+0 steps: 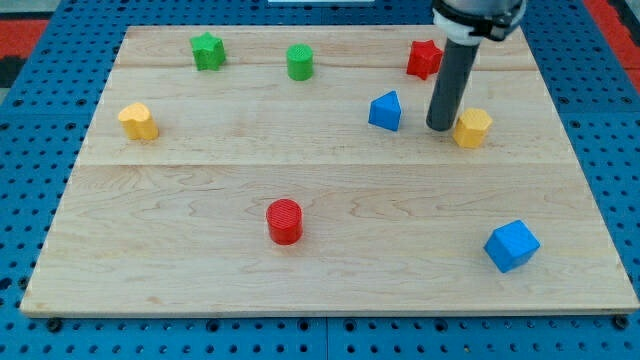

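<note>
My rod (449,85) comes down from the view's top right; no fingers on it, so no grip state to report, just a bare dark rod. My tip (440,128) sits on the wooden tabletop (330,270) in its right half, toward the far edge. It is just beside the yellow hexagonal block (472,128), on that block's left; I cannot tell if they touch. The blue block (385,111), wedge-like, is near on the tip's other side, a clear gap between. So the tip stands between blue and yellow, closer to yellow.

Red star block (424,58) lies past the tip toward the far edge, partly beside the rod in the view, apart from the tip.

Rest of the tabletop:
- green star block (208,51) near the far left corner
- green cylinder (300,62) along the far edge, right of the green star, well apart from it
- yellow block (138,121) near the left edge, shape rounded, hard to make out
- red cylinder (284,221) toward the near edge, a bit left of centre, upright, alone
- blue cube (512,245) near the near right corner, turned at an angle to the edges

All blocks apart from each other. Tabletop rests on a blue perforated base (30,200).
</note>
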Robot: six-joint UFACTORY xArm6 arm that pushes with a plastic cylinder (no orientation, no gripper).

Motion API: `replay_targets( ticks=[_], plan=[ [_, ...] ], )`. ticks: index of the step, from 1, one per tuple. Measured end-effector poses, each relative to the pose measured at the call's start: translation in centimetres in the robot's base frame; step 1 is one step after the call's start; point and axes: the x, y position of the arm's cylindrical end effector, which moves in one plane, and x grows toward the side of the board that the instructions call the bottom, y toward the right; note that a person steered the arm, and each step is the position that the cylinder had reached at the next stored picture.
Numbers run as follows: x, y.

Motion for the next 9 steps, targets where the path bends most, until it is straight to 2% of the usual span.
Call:
replay_targets(
  ticks=[2, 4, 5, 7, 8, 9],
  plan=[
    [-1.3, -11.5],
    [-3.2, -11.0],
    [-4.1, -13.2],
    [-3.7, -25.9],
    [2.3, -28.6],
    [-1.0, -26.5]
  ],
)
